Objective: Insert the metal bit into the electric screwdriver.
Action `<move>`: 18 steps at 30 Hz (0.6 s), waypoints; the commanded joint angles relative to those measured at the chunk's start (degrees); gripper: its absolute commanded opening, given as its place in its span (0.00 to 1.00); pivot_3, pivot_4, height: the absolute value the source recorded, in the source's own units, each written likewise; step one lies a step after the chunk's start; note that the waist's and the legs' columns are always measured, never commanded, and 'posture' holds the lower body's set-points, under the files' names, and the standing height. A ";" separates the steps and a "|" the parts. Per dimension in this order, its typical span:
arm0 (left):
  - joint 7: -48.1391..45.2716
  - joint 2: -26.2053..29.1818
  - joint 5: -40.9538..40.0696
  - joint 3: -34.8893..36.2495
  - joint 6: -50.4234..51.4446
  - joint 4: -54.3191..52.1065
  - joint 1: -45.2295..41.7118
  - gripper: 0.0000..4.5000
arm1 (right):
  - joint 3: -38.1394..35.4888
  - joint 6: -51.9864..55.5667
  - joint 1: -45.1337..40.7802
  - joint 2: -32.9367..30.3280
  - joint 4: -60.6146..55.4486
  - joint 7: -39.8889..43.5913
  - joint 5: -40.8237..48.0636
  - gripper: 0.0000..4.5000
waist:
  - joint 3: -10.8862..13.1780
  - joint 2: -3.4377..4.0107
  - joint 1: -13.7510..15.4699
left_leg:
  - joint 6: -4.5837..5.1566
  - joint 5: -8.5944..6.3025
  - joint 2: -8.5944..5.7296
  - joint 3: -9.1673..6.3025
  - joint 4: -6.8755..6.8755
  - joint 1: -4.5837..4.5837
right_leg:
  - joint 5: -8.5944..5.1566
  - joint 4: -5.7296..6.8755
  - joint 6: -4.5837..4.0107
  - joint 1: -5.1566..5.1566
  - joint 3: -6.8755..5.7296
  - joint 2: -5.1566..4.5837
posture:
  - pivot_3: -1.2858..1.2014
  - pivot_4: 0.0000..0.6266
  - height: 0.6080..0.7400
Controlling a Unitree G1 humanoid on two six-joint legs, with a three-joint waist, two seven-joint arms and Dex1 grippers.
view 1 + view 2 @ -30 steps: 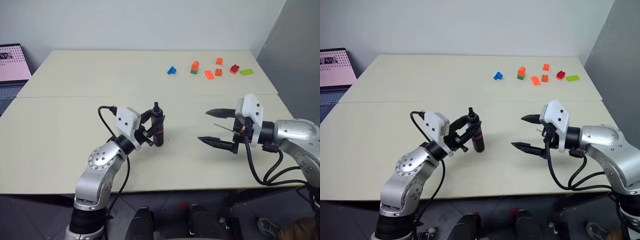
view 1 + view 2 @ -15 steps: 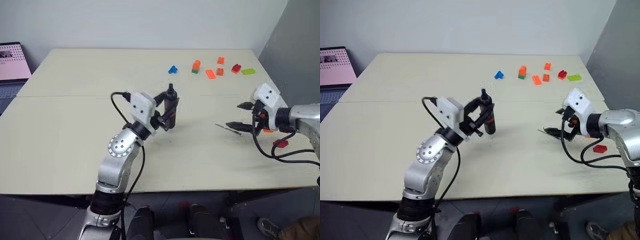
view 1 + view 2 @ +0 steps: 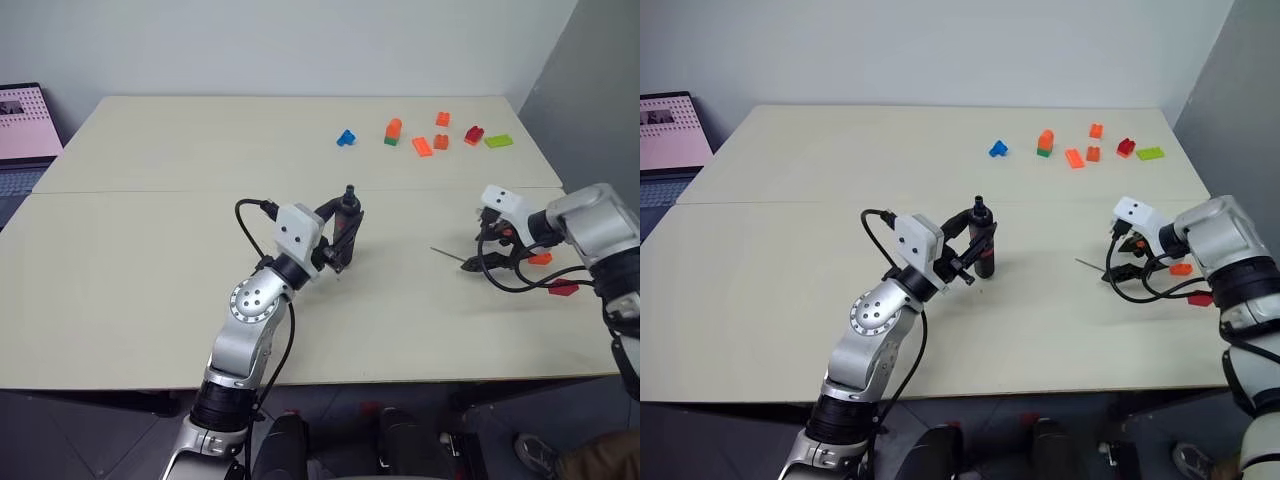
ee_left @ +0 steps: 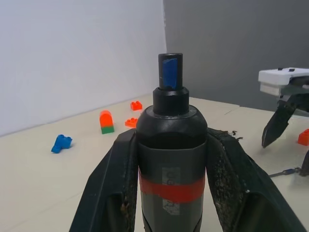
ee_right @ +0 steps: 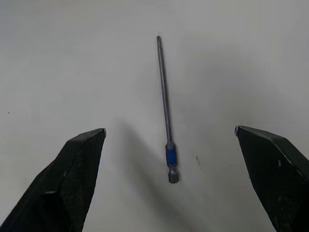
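My R gripper (image 5: 169,140) hangs spread over the metal bit (image 5: 165,108) on the table (image 3: 150,250), L gripper (image 4: 169,140) pinching the electric screwdriver (image 4: 170,159), most toy bricks (image 3: 420,135) well behind, two close by the R gripper, nothing between.

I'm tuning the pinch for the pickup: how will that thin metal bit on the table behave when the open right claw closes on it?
The metal bit looks like a stiff, straight rod, so it probably won't bend. Lying flat on the smooth table, thin and round, it may roll or skid away from the right claw. It is likely light.
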 commanded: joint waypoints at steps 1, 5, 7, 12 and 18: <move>0.65 -0.48 0.75 0.03 -3.04 -1.77 -0.48 0.36 | 1.19 -4.27 -4.54 2.35 8.45 2.26 -4.26 1.00 | 0.00 0.00 -0.04 | 0.00 0.00 0.00 0.01 0.00 -0.01 | 0.01 0.00 -0.01 -0.01 0.00 -0.01 | 0.52 0.24 1.00; 0.83 -0.43 1.14 0.30 -3.37 -1.76 -0.03 0.36 | 1.77 -7.62 -7.14 5.12 15.61 3.15 -7.56 1.00 | 0.00 0.00 -0.05 | -0.01 0.01 0.00 0.01 -0.07 0.00 | 0.02 0.02 -0.04 -0.05 -0.01 -0.02 | 0.52 0.24 1.00; 0.79 -0.32 1.36 0.31 -3.56 -1.88 0.26 0.36 | 1.86 -9.22 -8.50 6.67 19.26 3.01 -9.20 0.96 | 0.00 0.00 -0.05 | -0.01 0.01 -0.01 0.01 -0.10 0.00 | 0.02 0.02 -0.04 -0.06 0.00 -0.02 | 0.52 0.24 1.00; 0.98 -0.21 1.84 0.16 -4.10 -2.03 0.51 0.36 | 1.34 -12.23 -11.01 9.35 25.41 2.90 -12.34 0.73 | 0.00 0.01 -0.11 | -0.01 0.01 0.00 0.02 -0.11 0.02 | 0.03 0.05 -0.05 -0.07 -0.01 -0.02 | 0.52 0.24 1.00; 1.49 0.00 2.61 0.13 -4.49 -2.40 1.05 0.36 | 0.41 -13.50 -10.69 11.57 26.19 2.65 -14.32 0.43 | -0.01 0.01 -0.15 | -0.01 0.01 0.01 0.02 -0.12 0.04 | 0.03 0.08 -0.06 -0.07 -0.01 -0.02 | 0.52 0.24 1.00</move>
